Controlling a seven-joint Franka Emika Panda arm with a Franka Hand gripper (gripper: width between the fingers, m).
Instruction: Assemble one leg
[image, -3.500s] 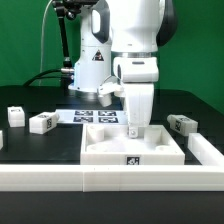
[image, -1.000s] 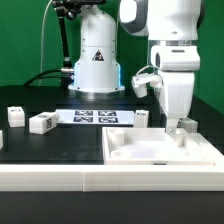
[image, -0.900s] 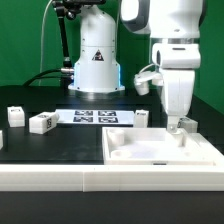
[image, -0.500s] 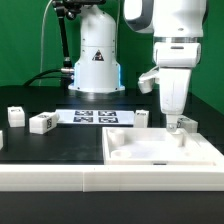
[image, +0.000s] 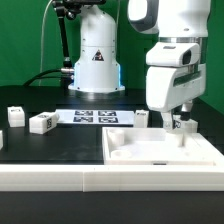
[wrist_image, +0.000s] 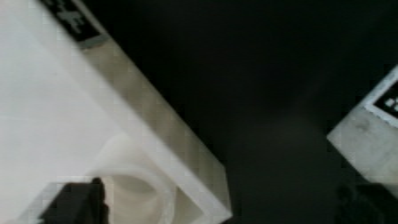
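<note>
Two small white legs with tags lie at the exterior view's left, one leg (image: 42, 122) beside another leg (image: 15, 115). A third leg (image: 189, 125) lies behind the tray's far right corner, partly hidden by my hand; it also shows in the wrist view (wrist_image: 370, 128). My gripper (image: 177, 121) hangs over that corner of the big white tray (image: 160, 152). In the wrist view my gripper (wrist_image: 222, 205) is open, its dark fingers (wrist_image: 71, 202) standing either side of the tray's corner (wrist_image: 169, 170). It holds nothing.
The marker board (image: 95, 117) lies flat in the middle, in front of the robot's base (image: 97, 65). A white rail (image: 60, 178) runs along the front of the table. Another white part shows at the left edge (image: 2, 139).
The tray has been moved from the middle to the exterior view's right. In the last second the hand has turned over the tray's far right corner; the tray has stayed still.
</note>
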